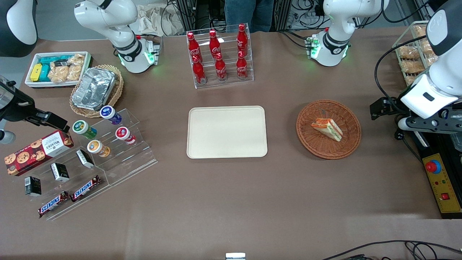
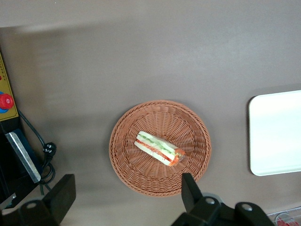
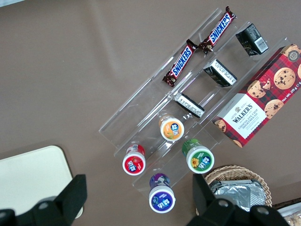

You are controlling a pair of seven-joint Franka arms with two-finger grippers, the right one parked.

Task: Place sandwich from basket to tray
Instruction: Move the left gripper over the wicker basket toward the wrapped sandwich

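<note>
The working arm reaches in from the right edge of the front frame, its white forearm angled down toward the desk (image 1: 231,202) and its black wrist hardware level with the basket (image 1: 328,129) but clear of its rim. The gripper (image 2: 127,193) hangs above the desk, well above the basket and off its edge, pointing straight down. Its fingers (image 2: 190,190) are spread wide apart, and nothing is between them.

The sandwich (image 1: 327,129) lies in the reddish-brown wicker basket, near its middle, resting on one flat face with the red, orange and green filling edge showing. In the wrist view the sandwich (image 2: 160,148) sits close to the middle of the basket (image 2: 127,141).

The cream tray (image 1: 226,131) lies flat in the centre of the front frame, beside the basket and apart from it, with bare desk between them. A rack of red cola bottles (image 1: 219,56) stands farther from the front camera than the tray.
</note>
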